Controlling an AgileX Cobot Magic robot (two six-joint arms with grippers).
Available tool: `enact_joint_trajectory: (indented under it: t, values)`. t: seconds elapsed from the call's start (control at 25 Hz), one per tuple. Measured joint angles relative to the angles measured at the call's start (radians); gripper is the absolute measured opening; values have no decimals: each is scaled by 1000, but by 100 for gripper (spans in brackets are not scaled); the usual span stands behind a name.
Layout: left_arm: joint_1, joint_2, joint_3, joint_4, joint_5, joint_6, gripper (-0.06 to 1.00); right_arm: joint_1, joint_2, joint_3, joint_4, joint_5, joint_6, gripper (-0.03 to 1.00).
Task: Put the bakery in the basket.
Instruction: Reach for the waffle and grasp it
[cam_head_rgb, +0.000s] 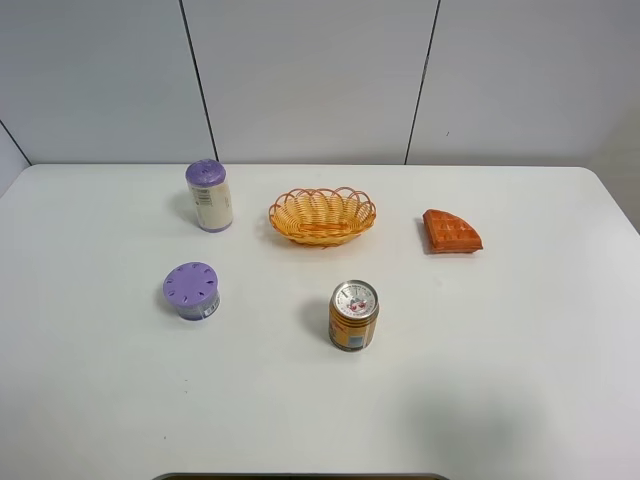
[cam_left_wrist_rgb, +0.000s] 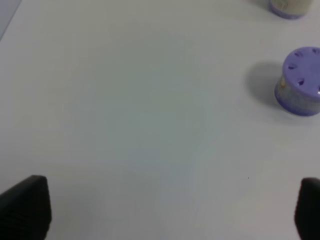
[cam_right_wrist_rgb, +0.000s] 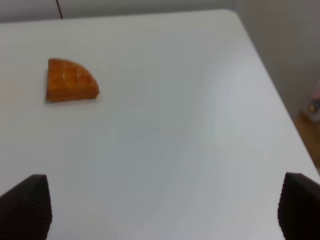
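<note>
Your bakery (cam_head_rgb: 451, 232) lies flat on the white table (cam_head_rgb: 500, 400), on the right side and toward the far edge, its gridded face up. It touches nothing. To its left, well apart from it, you have the basket (cam_head_rgb: 322, 193), also toward the far edge and about mid-table. Its woven floor shows bare all the way across, so the bakery is not yet in it.

Nearer to you than the basket, slightly right of its middle, an orange can (cam_head_rgb: 354, 315) stands upright, silver top up. What it holds is hidden. Left of the basket stands a tall bottle (cam_head_rgb: 209, 195) with a purple cap on. Nearer than that sits a short purple-lidded jar (cam_head_rgb: 192, 290), its lid ringed with small dents. Both are closed, so you cannot see inside either.

Your right gripper (cam_right_wrist_rgb: 162, 206) hangs over bare table with its two dark fingers spread wide and nothing between them. The bakery lies beyond them, well clear. Your left gripper (cam_left_wrist_rgb: 167, 210) is likewise spread wide over bare table and holds nothing, with the jar off to one side, well apart from the fingers.
</note>
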Motion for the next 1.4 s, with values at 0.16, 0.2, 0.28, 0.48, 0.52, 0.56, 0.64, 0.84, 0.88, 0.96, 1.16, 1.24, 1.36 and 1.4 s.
enact_joint_trajectory:
  t: [0.16, 0.2, 0.28, 0.48, 0.52, 0.56, 0.64, 0.84, 0.88, 0.96, 1.16, 1.24, 1.36, 1.4]
  values:
    - [0, 0, 0, 0, 0, 0, 99, 0, 133, -56, 3, 0, 0, 89]
    - [0, 0, 0, 0, 0, 0, 99, 0, 173, -77, 3, 0, 0, 89]
    - [0, 0, 0, 0, 0, 0, 99, 0, 256, -123, 4, 0, 0, 89]
    - [0, 0, 0, 0, 0, 0, 99, 0, 464, -247, 18, 0, -5, 89]
    - [0, 0, 0, 0, 0, 0, 99, 0, 512, -275, 22, 0, -12, 89]
    - [0, 0, 0, 0, 0, 0, 99, 0, 562, -302, 26, 0, -21, 89]
    - [0, 0, 0, 0, 0, 0, 99, 0, 655, -345, 41, 0, -42, 89]
    - [0, 0, 0, 0, 0, 0, 99, 0, 901, -433, 84, -2, -75, 89]
    - [0, 0, 0, 0, 0, 0, 99, 0, 942, -448, 93, -2, -75, 89]
    - [0, 0, 0, 0, 0, 0, 99, 0, 1036, -486, 97, -3, -75, 89]
    - [0, 0, 0, 0, 0, 0, 99, 0, 1219, -572, 97, -13, -134, 89]
    - [0, 0, 0, 0, 0, 0, 99, 0, 1282, -608, 104, -32, -173, 89]
    - [0, 0, 0, 0, 0, 0, 99, 0, 1365, -660, 119, -68, -191, 89]
    - [0, 0, 0, 0, 0, 0, 99, 0, 1393, -678, 120, -80, -194, 89]
